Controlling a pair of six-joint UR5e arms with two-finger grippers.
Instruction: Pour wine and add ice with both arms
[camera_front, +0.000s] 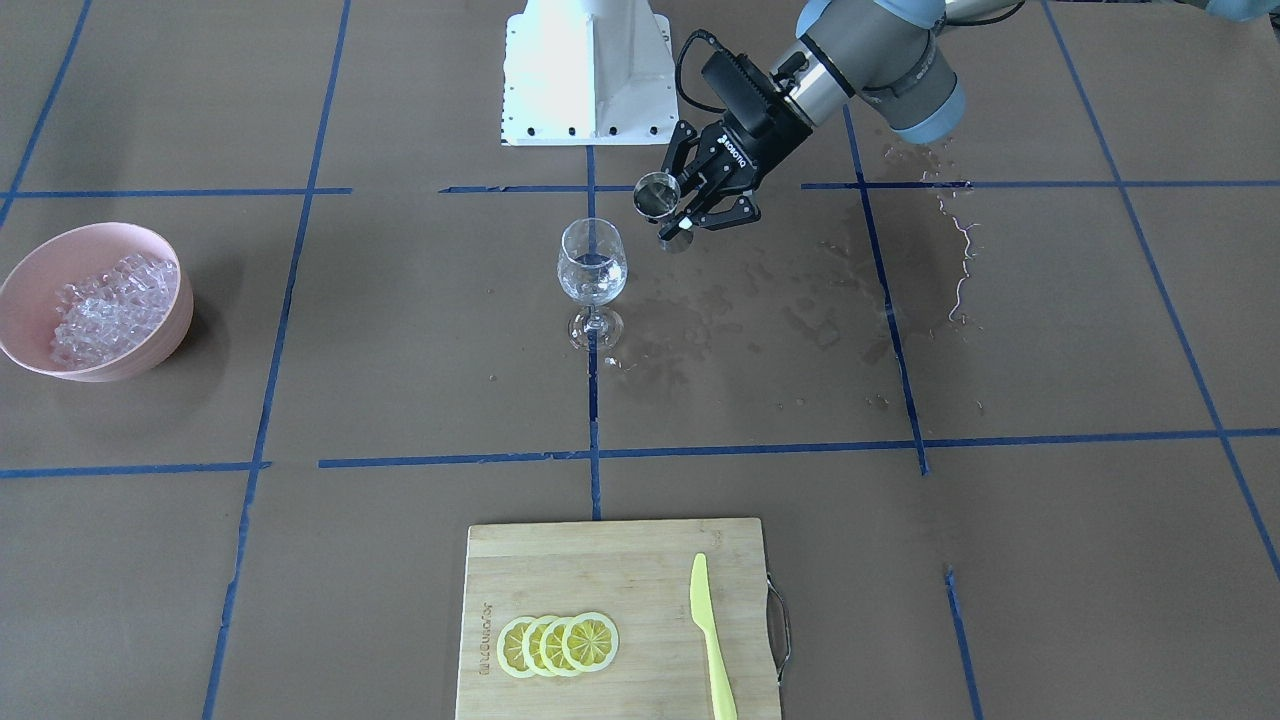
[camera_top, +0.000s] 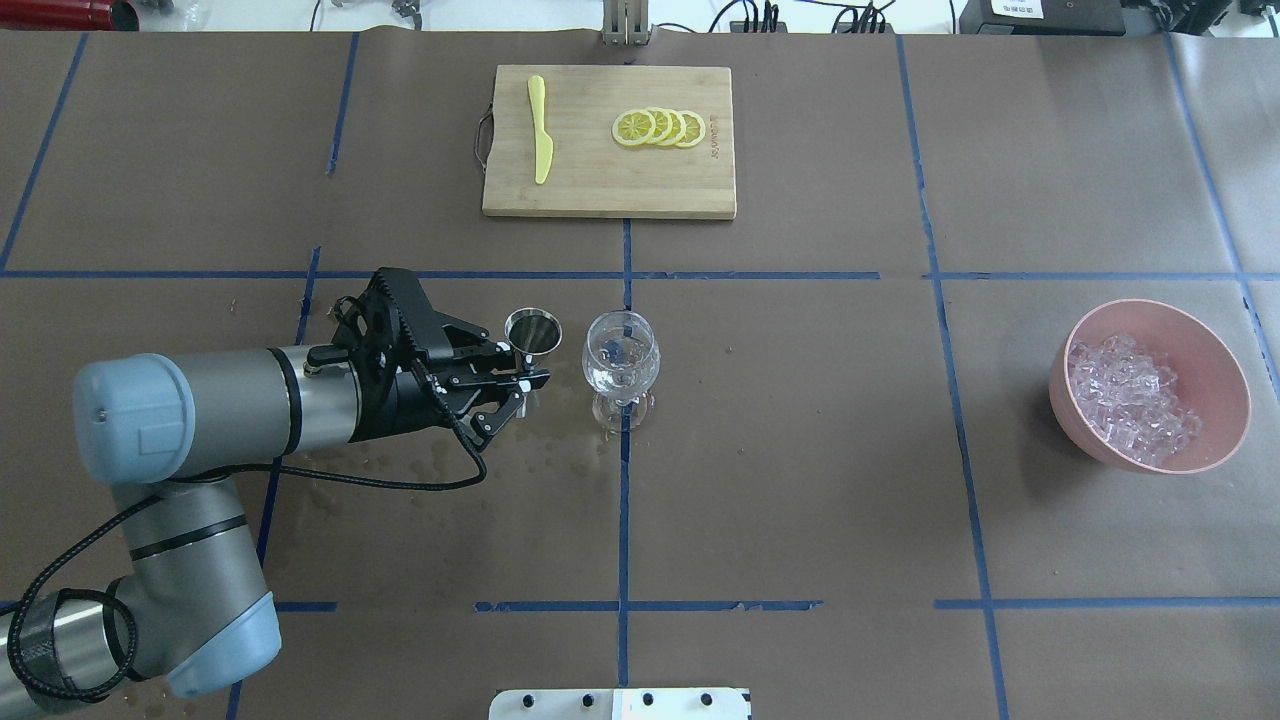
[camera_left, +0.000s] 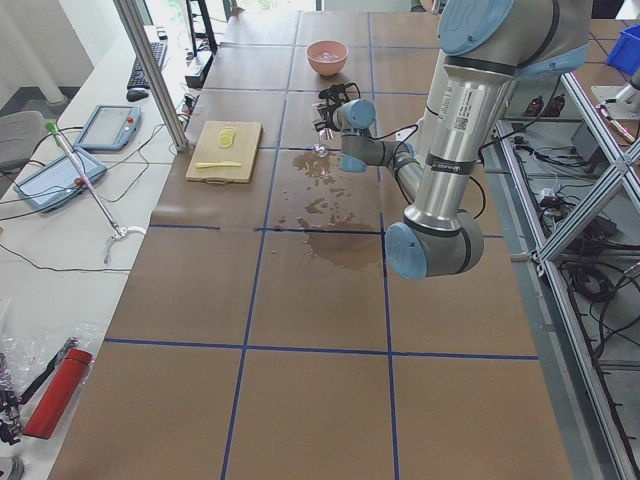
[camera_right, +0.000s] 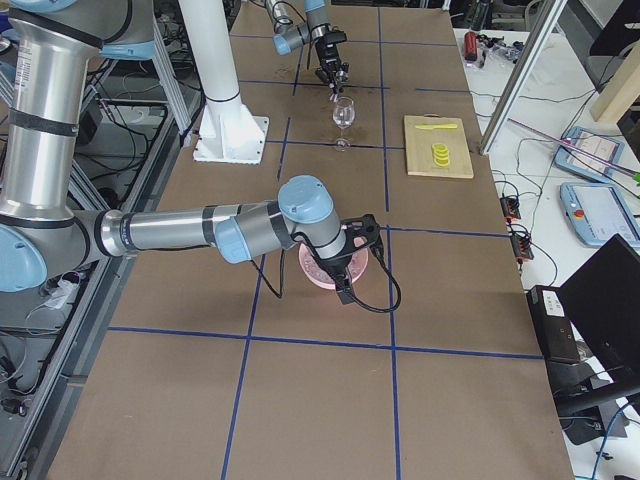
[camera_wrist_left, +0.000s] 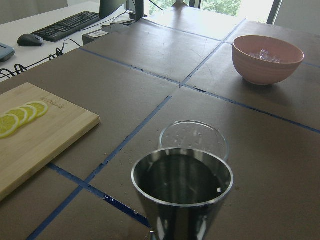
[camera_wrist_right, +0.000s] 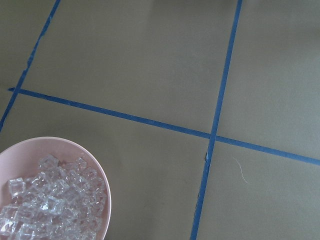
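My left gripper (camera_top: 524, 376) is shut on a small steel jigger cup (camera_top: 532, 332), held roughly upright just left of the wine glass (camera_top: 621, 365) and level with its rim. The glass stands at the table's middle with a little clear wine (camera_front: 592, 282) in its bowl. In the left wrist view the jigger (camera_wrist_left: 182, 187) fills the foreground and the glass rim (camera_wrist_left: 194, 134) is right behind it. The ice (camera_top: 1130, 400) is heaped in a pink bowl (camera_top: 1205, 335) at the far right. My right gripper (camera_right: 350, 265) hovers over that bowl; it is open. The right wrist view shows the ice (camera_wrist_right: 45, 210) below.
A wooden cutting board (camera_top: 580, 190) with lemon slices (camera_top: 660, 127) and a yellow knife (camera_top: 540, 140) lies at the table's far side. Spilled water (camera_front: 760, 300) wets the paper under my left arm. The white pedestal (camera_front: 590, 70) stands at the robot's side.
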